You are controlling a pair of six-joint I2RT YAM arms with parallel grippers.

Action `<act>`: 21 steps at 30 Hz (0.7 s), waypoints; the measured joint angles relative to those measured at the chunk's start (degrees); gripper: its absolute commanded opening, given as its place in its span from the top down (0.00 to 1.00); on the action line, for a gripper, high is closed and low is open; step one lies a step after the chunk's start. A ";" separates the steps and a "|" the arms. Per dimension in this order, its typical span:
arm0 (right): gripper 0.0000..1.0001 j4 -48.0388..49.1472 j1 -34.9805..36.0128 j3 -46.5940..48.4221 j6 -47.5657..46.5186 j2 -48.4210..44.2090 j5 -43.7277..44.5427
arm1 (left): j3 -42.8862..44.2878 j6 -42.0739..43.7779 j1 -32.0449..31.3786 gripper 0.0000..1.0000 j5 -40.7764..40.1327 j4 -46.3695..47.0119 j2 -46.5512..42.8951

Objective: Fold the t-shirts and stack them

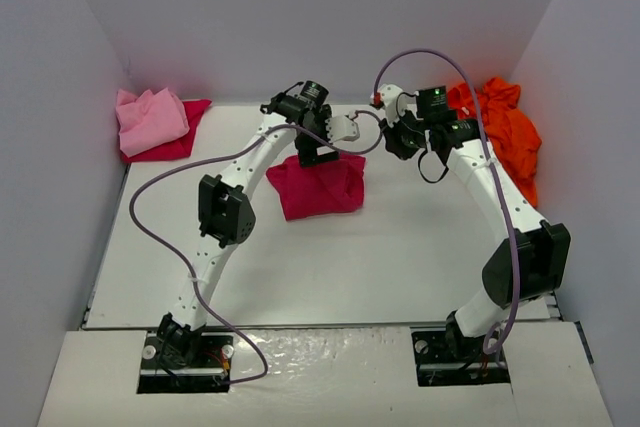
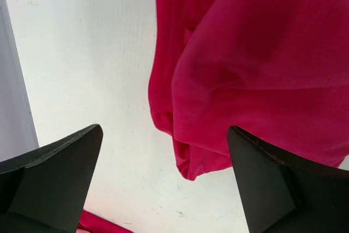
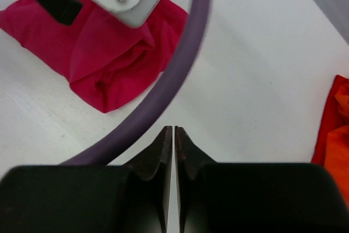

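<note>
Over the crimson t-shirt the left hand hangs released, right hand clenched empty; one brush could spring that lumpy fold

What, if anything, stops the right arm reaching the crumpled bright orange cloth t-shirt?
Likely nothing, so yes: the orange t-shirt lies close beside the right gripper, nothing between them, its jaws shut and empty.

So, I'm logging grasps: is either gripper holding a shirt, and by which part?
Nothing is held. The left gripper stands open over the crimson shirt; the right gripper is shut and empty.
</note>
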 measured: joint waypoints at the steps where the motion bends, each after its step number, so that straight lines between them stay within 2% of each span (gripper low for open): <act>1: 1.00 -0.44 0.09 0.11 0.14 0.00 -0.90 | 0.00 -0.62 0.55 0.03 0.12 0.41 -0.10; 3: 1.00 -1.16 0.37 0.34 0.36 0.00 -2.50 | 0.00 -1.85 1.61 0.07 0.37 0.91 -0.51; 5: 1.00 -1.60 0.89 0.70 0.46 0.02 -3.67 | -0.02 -2.99 2.58 0.26 0.67 1.11 -1.24; 6: 1.00 -1.77 1.21 0.92 0.47 0.04 -4.15 | -0.04 -3.53 3.04 0.31 0.84 1.15 -1.68; 14: 1.00 -2.12 8.49 12.92 2.10 11.98 -7.24 | -3.25 -9.59 8.27 0.35 3.21 2.85 -7.64; 21: 1.00 -1.12 9.83 20.32 2.79 24.40 -10.08 | -13.89 -14.39 11.08 0.52 3.96 2.89 -9.64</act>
